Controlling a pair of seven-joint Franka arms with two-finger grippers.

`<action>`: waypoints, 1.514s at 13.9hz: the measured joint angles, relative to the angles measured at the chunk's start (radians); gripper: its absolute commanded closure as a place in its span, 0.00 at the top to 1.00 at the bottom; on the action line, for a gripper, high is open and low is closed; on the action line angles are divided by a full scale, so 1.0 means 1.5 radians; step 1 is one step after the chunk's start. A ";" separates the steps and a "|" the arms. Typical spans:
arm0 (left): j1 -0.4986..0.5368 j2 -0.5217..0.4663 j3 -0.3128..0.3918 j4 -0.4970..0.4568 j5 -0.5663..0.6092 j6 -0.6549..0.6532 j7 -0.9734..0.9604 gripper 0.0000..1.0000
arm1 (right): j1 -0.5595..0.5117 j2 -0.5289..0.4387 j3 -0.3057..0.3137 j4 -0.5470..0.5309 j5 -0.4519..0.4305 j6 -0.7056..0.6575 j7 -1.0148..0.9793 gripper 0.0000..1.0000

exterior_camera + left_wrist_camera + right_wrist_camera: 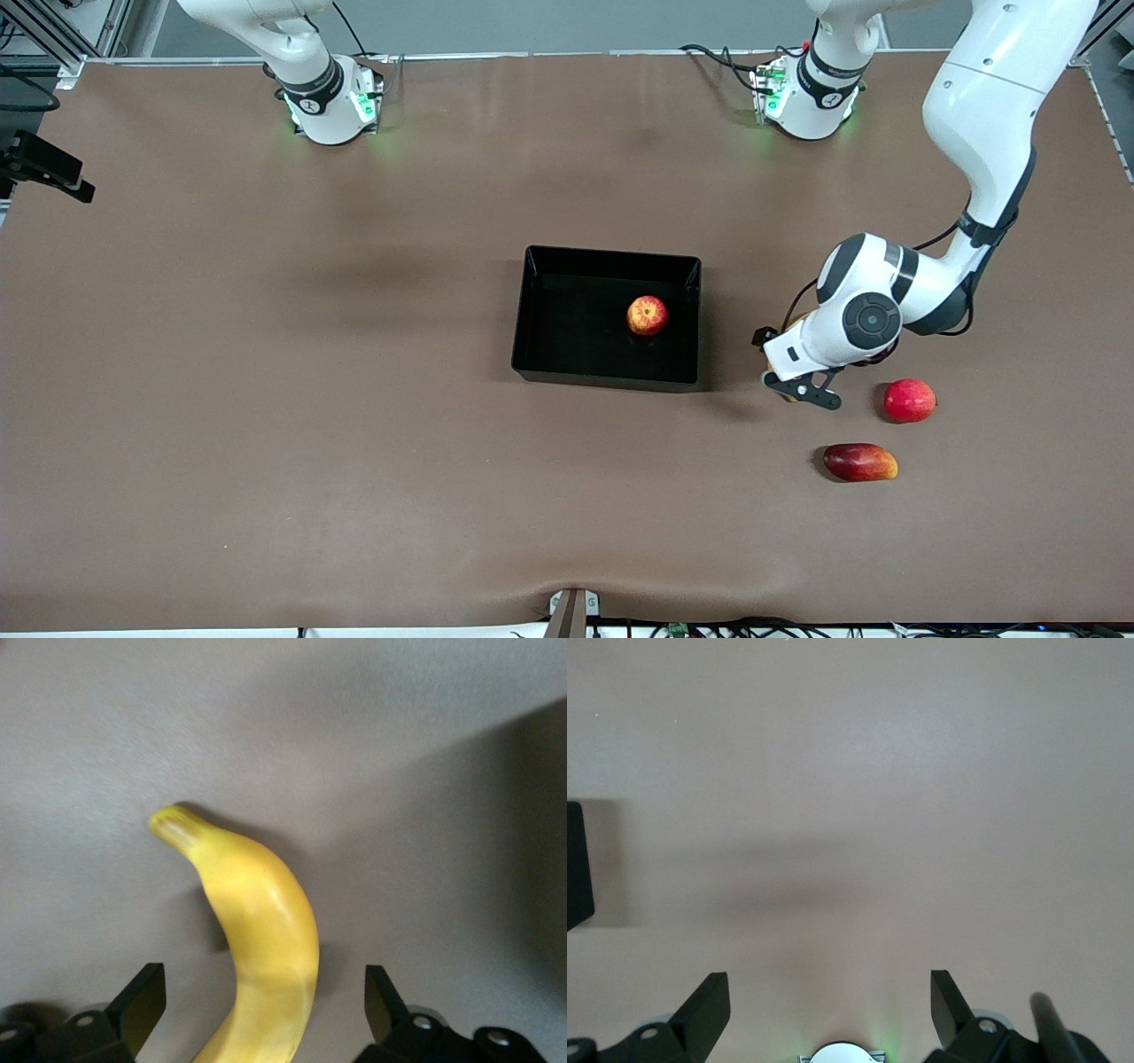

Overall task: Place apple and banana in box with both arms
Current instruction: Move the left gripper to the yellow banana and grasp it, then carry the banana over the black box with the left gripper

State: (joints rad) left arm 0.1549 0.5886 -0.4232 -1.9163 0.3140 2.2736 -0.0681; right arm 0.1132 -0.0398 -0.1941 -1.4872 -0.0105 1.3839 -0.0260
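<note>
The apple (647, 315) lies inside the black box (540, 354), toward the left arm's end of it. The banana (257, 921) lies on the brown table between the open fingers of my left gripper (263, 992), with a gap on each side. In the front view that gripper (802, 388) is low over the table beside the box, and it hides almost all of the banana. My right gripper (830, 988) is open and empty, up over bare table near its own base; it shows at the left edge of the front view.
A bright red round fruit (909, 400) and a dark red-and-orange mango (860, 462) lie close to the left gripper, the mango nearer to the front camera. A corner of the box (574, 864) shows in the right wrist view.
</note>
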 measured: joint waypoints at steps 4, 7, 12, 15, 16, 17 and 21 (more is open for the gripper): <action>0.001 0.002 0.000 -0.005 0.000 0.000 0.000 0.00 | 0.000 0.000 0.001 0.000 0.005 0.000 0.000 1.00; 0.002 -0.017 -0.001 0.002 0.000 -0.032 0.000 0.00 | 0.000 0.000 0.001 0.000 0.005 0.001 0.000 1.00; 0.000 -0.119 -0.044 0.076 -0.072 -0.207 -0.008 0.00 | 0.000 0.000 -0.002 0.000 0.005 0.002 0.000 1.00; -0.032 -0.131 -0.079 0.156 -0.106 -0.278 -0.104 0.00 | 0.000 0.000 -0.002 0.000 0.005 0.011 0.000 1.00; -0.059 -0.127 -0.082 0.172 -0.107 -0.280 -0.160 0.00 | 0.000 0.000 -0.003 0.000 0.005 0.011 0.000 1.00; -0.089 -0.119 -0.082 0.187 -0.108 -0.281 -0.221 0.00 | -0.001 0.000 -0.004 0.000 0.005 0.012 0.000 1.00; -0.202 -0.045 -0.082 0.275 -0.108 -0.279 -0.432 0.00 | -0.001 0.000 -0.006 0.000 0.005 0.017 0.000 1.00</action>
State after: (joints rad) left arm -0.1485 0.5207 -0.5461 -1.5039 0.1522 1.8547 -0.7164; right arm 0.1121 -0.0398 -0.2034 -1.4871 -0.0024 1.4088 -0.0256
